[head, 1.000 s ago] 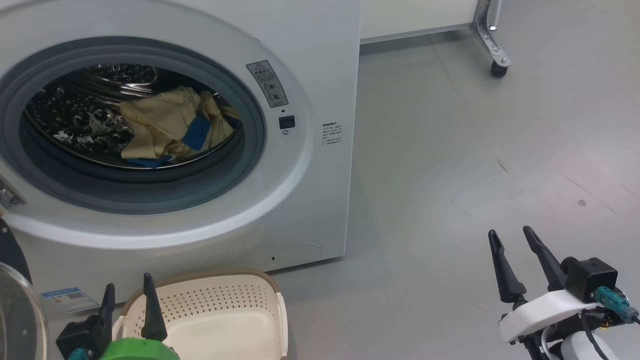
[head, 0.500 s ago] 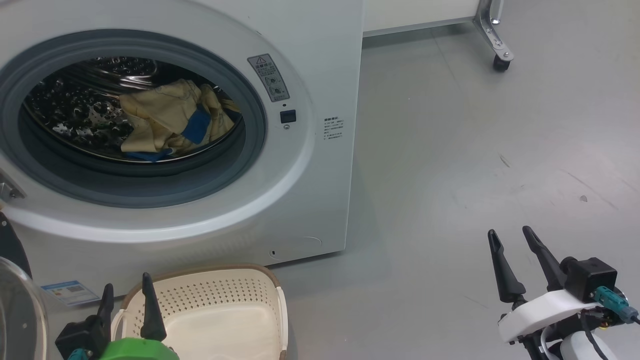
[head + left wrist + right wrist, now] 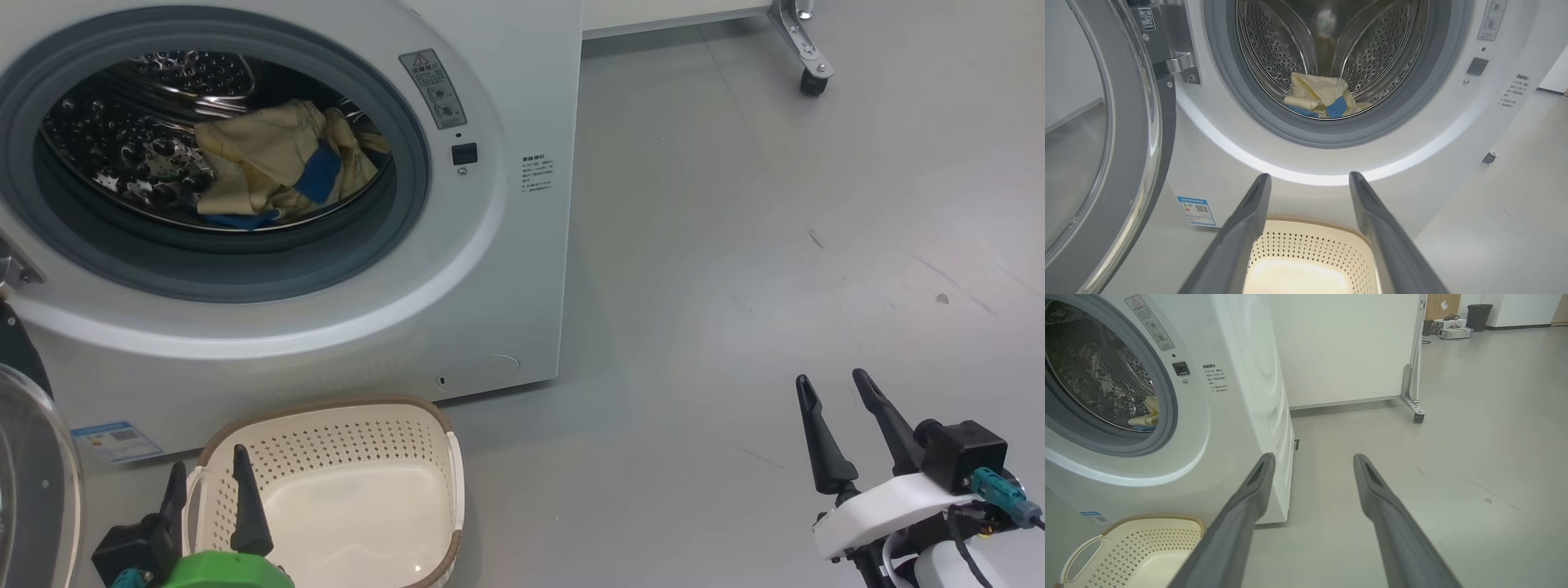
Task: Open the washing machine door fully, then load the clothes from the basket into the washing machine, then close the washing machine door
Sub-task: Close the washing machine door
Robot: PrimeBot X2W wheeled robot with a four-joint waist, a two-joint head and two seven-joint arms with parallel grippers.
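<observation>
- Cream soft clothes (image 3: 269,163) with blue trim lie in the steel drum (image 3: 122,155) of the big white front-loading washing machine (image 3: 506,269).
- Its round, glass-bowled door (image 3: 1139,163) stands swung wide at the left.
- The cream perforated plastic basket (image 3: 351,445) sits on the floor before the machine.
- The left end effector (image 3: 208,461) hovers at the basket's near-left corner, fingers apart.
- The right end effector (image 3: 833,379) hangs over grey floor (image 3: 735,245), fingers apart too.

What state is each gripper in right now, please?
Left gripper: open, holding nothing.
Right gripper: open, holding nothing.

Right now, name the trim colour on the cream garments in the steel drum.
Bright blue trim; best in left wrist view.
</observation>
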